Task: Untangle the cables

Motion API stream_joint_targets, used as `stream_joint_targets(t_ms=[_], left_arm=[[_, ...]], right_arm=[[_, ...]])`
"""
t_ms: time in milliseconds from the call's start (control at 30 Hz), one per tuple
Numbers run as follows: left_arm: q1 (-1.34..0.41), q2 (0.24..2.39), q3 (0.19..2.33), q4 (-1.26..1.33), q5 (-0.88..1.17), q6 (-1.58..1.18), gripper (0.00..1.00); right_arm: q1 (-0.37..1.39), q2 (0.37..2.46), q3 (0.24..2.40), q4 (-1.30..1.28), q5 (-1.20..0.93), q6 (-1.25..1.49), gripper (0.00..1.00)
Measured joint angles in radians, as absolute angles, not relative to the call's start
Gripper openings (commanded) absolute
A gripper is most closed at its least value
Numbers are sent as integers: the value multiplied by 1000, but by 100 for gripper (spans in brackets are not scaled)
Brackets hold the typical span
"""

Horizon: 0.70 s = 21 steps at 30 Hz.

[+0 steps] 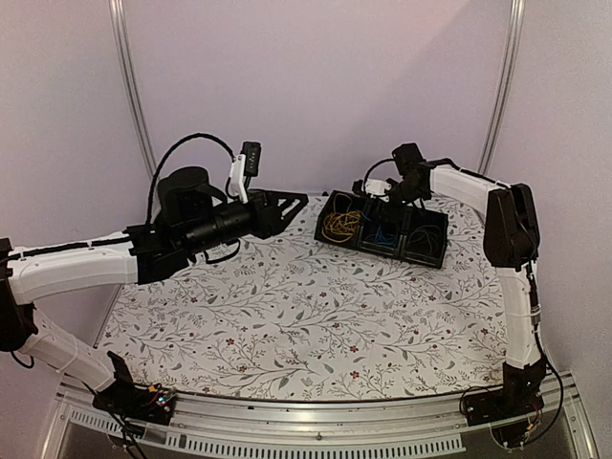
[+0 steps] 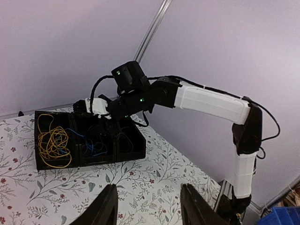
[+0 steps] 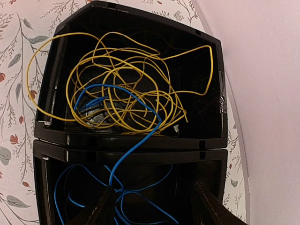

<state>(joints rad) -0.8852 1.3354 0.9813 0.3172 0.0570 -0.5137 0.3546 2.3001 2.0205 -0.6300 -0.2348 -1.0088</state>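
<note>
Far right of the table (image 1: 287,316): black tray (image 3: 211,143), three compartments in a row.

- Yellow cable (image 3: 126,89): loose coil in the end compartment, one loop hanging over the outer wall.
- Blue cable (image 3: 157,123): bulk in the middle compartment. One strand climbs over the dividing wall and threads into the yellow coil.
- Black cable: loose loops in the other end compartment.
- Right gripper (image 3: 154,187): above the middle compartment, fingers spread, nothing pinched. The stray blue strand rises beside one finger and runs ahead, away from the fingertips, towards the yellow coil.
- Left gripper (image 2: 149,187): fingers parted and empty, above the table, well apart from the tray.

Judgement: the right arm is the nearer, and the crossing strand is its likely pick.
</note>
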Motion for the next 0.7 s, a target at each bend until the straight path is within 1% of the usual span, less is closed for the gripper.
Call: stream_joint_targets(t_ms=[133,533,700], left_arm=[[-885,1335,981,318,55,-519,48],[-879,1336,981,318,52,-533,48],[-877,1341,981,319,52,-543,48]], right_arm=[[355,2301,2022,-636,-244,-1006,60],[368,2268,2001,-688,-295,-1010,60],[373,2271,2003,-709,-294,-1009,57]])
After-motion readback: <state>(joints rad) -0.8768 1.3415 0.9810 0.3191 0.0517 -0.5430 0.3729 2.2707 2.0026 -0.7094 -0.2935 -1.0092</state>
